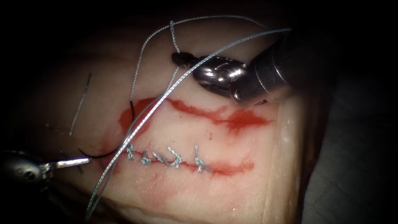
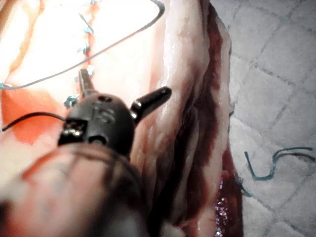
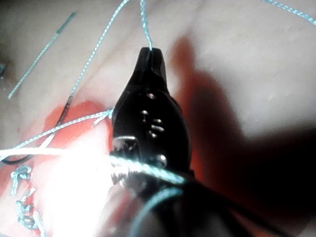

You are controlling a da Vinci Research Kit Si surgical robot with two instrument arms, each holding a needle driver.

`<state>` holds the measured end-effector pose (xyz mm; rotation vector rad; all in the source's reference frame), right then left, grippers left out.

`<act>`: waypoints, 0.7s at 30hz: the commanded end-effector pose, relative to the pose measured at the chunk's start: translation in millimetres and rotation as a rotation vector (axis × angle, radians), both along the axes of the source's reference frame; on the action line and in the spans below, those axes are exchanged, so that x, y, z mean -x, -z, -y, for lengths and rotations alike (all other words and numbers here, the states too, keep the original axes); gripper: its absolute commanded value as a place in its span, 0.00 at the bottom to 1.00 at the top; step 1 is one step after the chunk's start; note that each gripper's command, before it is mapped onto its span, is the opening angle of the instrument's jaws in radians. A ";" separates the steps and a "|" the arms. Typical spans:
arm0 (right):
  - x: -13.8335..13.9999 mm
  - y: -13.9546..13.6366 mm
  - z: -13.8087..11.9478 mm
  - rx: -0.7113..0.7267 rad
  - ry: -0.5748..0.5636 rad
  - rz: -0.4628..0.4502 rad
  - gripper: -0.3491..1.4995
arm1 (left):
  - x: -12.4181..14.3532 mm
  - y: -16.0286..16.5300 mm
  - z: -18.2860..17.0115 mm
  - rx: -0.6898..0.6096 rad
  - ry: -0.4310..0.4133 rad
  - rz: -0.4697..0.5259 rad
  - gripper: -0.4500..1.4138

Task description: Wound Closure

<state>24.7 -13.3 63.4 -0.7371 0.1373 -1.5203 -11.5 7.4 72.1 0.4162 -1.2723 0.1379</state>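
Here the right pincer point(image 1: 179, 58) is closed on the thread point(image 1: 174, 39); the left pincer point(image 1: 85, 161) is open beside the needle point(image 1: 124, 132), holding nothing, left of the cut point(image 1: 186, 165).

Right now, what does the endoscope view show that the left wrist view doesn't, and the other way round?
Endoscope view: the right tool, its jaws shut on the thread. Left wrist view: how the left tool stands, jaws spread open and holding nothing, plus a cut end of thread on the bench beside the tissue. Both: the stitches along the cut and the needle, free at the cut's left end; whether its tip is in the tissue is unclear.
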 end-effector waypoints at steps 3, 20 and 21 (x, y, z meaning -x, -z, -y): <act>-1.0 -0.4 -0.1 0.001 -0.001 -0.004 0.00 | 1.3 -0.6 0.1 0.012 -0.015 0.018 0.59; -0.9 -0.4 -0.2 0.001 0.000 -0.004 0.00 | 3.7 1.5 -0.2 0.155 -0.003 0.162 0.58; -0.9 -0.4 -0.2 0.001 0.000 -0.004 0.00 | 3.7 1.7 -0.3 0.158 0.000 0.170 0.58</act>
